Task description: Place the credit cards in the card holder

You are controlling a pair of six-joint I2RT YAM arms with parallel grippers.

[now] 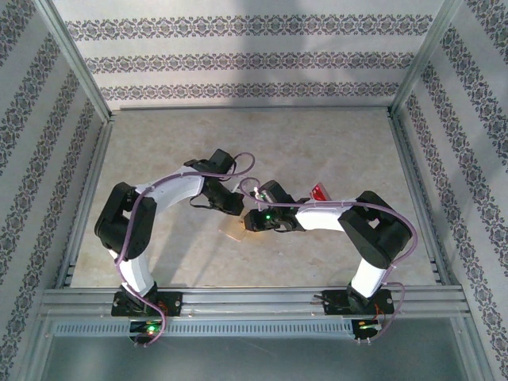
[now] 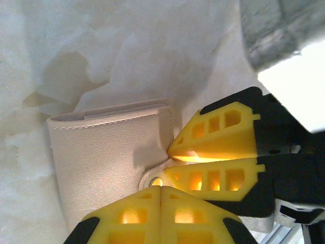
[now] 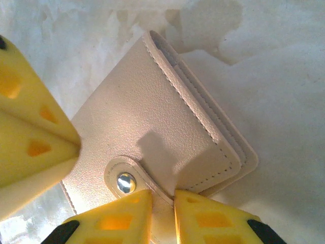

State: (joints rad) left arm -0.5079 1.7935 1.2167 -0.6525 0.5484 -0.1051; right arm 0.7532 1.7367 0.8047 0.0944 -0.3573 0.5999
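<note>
The tan card holder (image 3: 167,112) lies folded shut on the table, its snap tab (image 3: 127,180) fastened over the front. My right gripper (image 3: 163,195) is part open around that tab's strap at the holder's edge. My left gripper (image 2: 161,187) is shut with nothing between its fingers, its tips at the holder (image 2: 101,162) right beside the snap. The right gripper's fingers (image 2: 213,132) come in from the right in the left wrist view. From above, both grippers meet over the holder (image 1: 232,230) at mid-table. A red credit card (image 1: 320,192) lies behind the right arm.
The pale marbled tabletop (image 1: 262,143) is fenced by metal rails (image 1: 254,300) at the near edge and along the sides, with patterned walls (image 1: 238,63) round it. The two arms arch close together over the middle.
</note>
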